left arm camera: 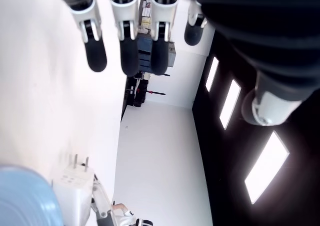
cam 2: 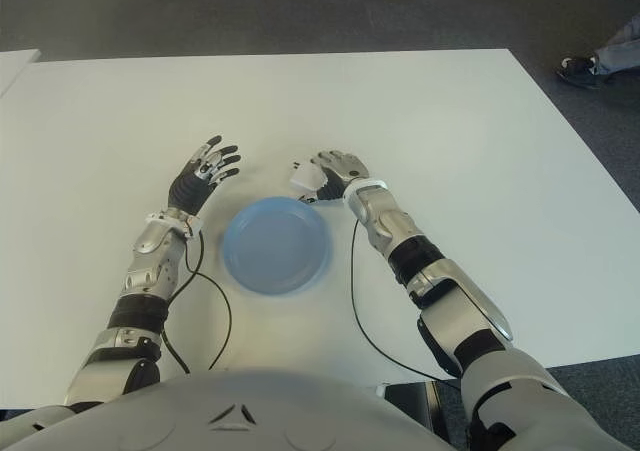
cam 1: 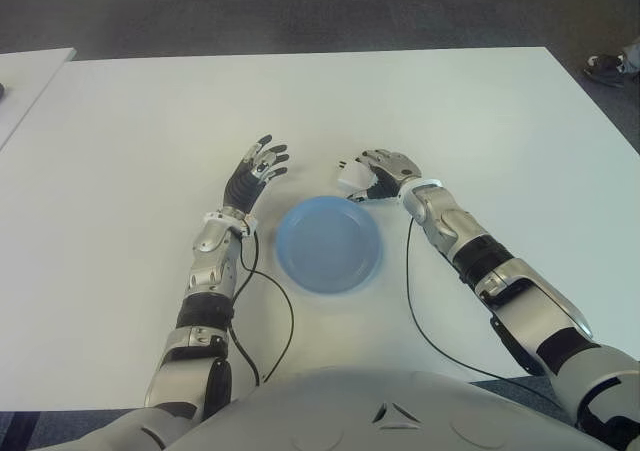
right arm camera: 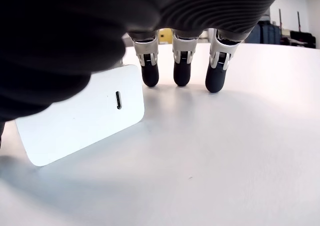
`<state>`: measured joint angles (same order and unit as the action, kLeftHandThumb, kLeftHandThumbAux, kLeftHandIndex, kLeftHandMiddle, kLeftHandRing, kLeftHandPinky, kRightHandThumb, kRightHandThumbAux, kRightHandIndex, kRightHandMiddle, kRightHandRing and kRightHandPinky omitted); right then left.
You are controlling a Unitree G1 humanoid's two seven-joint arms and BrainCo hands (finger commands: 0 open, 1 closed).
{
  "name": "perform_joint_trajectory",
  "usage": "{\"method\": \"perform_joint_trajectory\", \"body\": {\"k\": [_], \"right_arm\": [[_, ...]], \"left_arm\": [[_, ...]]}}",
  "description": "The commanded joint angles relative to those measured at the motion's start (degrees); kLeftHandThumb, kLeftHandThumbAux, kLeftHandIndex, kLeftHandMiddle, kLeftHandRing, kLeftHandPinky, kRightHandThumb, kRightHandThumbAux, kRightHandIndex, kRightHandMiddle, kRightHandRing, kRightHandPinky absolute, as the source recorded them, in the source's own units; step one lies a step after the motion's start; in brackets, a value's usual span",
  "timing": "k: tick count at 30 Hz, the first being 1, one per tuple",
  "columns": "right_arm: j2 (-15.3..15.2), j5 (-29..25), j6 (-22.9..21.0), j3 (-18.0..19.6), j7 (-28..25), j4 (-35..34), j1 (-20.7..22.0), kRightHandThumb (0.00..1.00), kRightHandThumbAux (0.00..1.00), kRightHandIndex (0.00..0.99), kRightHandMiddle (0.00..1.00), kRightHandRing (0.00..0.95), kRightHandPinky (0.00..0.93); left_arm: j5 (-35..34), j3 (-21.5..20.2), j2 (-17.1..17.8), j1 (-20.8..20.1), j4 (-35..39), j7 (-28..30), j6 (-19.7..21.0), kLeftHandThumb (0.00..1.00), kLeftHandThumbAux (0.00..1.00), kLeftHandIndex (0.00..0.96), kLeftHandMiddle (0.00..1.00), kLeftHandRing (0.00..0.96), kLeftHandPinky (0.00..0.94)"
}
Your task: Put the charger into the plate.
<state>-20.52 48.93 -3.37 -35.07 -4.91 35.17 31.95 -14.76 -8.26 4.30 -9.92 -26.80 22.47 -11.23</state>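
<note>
Right hand [cam 1: 385, 171] sits just beyond the far right rim of the blue plate [cam 1: 328, 243], open around a white charger [cam 1: 352, 179]. From where I stand the charger pokes out of the hand toward the robot's left, its two metal prongs pointing away over the white surface [cam 1: 480, 121]. The right wrist view shows the charger [right arm camera: 80, 113] as a flat white block with a small slot in its face, one edge down on the surface and the block tilted, pressed against the dark palm on one side. Three black fingertips [right arm camera: 182, 73] hang just past it with their tips close to the surface, not touching the block, so those fingers are not holding it; I cannot tell how tightly, if at all, the hand grips it. The charger is beside the plate, close to its rim, not over or in it. The plate holds nothing.

Left hand [cam 1: 255, 171] shows on the other side of the plate, near its far left rim, fingers spread and straight with nothing between them. Its wrist view shows the straight fingers [left arm camera: 127, 55], and farther off the charger with its prongs next to the plate's blue rim [left arm camera: 30, 196].
</note>
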Motion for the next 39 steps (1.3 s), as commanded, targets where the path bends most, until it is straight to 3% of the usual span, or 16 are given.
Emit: {"method": "perform_joint_trajectory", "body": {"k": [1, 9, 17, 19, 23, 26, 31, 39], "right_arm": [[-0.01, -1.48, 0.35, 0.18, -1.11, 1.81, -3.23, 0.430, 0.340, 0.000, 0.083, 0.164, 0.268], [0.90, -2.35, 1.97, 1.34, 2.77, 3.05, -3.63, 0.459, 0.366, 0.058, 0.150, 0.208, 0.324], [3.93, -3.01, 3.10, 2.71, 12.11, 9.62, -2.35, 0.682, 0.441, 0.364, 0.402, 0.411, 0.491], [4.77, -3.36, 3.26, 3.29, 14.83, 11.24, -2.12, 0.705, 0.564, 0.399, 0.485, 0.500, 0.560], [6.93, -5.95, 3.71, 5.55, 19.23, 14.68, -1.72, 0.818, 0.652, 0.398, 0.508, 0.682, 0.711], [7.72, -7.32, 4.35, 6.37, 20.40, 16.46, -1.29, 0.840, 0.670, 0.395, 0.519, 0.754, 0.783], [8.97, -9.12, 4.18, 7.54, 21.17, 17.60, -0.81, 0.850, 0.677, 0.395, 0.534, 0.808, 0.834], [9.66, -10.29, 4.17, 8.14, 20.69, 18.80, -0.10, 0.854, 0.677, 0.399, 0.545, 0.837, 0.842]], "left_arm": [[-0.56, -0.21, -0.25, 0.93, 0.66, -0.21, 0.92, 0.000, 0.465, 0.074, 0.213, 0.217, 0.229], [-1.05, -0.50, -0.21, 0.93, 0.77, -0.11, 1.29, 0.000, 0.471, 0.077, 0.216, 0.218, 0.228], [-1.28, -0.63, 0.06, 0.78, 0.46, 0.18, 1.14, 0.000, 0.469, 0.068, 0.206, 0.210, 0.220], [-1.33, -0.65, 0.10, 0.69, 0.36, 0.20, 1.10, 0.000, 0.468, 0.067, 0.207, 0.210, 0.222], [-1.48, -0.74, 0.14, 0.59, 0.25, 0.30, 1.08, 0.000, 0.464, 0.066, 0.209, 0.213, 0.225], [-1.49, -0.78, 0.16, 0.52, 0.10, 0.34, 1.00, 0.000, 0.461, 0.065, 0.211, 0.215, 0.225], [-1.29, -0.78, 0.21, 0.38, -0.21, 0.15, 0.87, 0.000, 0.460, 0.065, 0.212, 0.214, 0.223], [-1.19, -0.78, 0.09, 0.36, -0.20, -0.09, 0.78, 0.000, 0.463, 0.068, 0.221, 0.222, 0.230]]}}
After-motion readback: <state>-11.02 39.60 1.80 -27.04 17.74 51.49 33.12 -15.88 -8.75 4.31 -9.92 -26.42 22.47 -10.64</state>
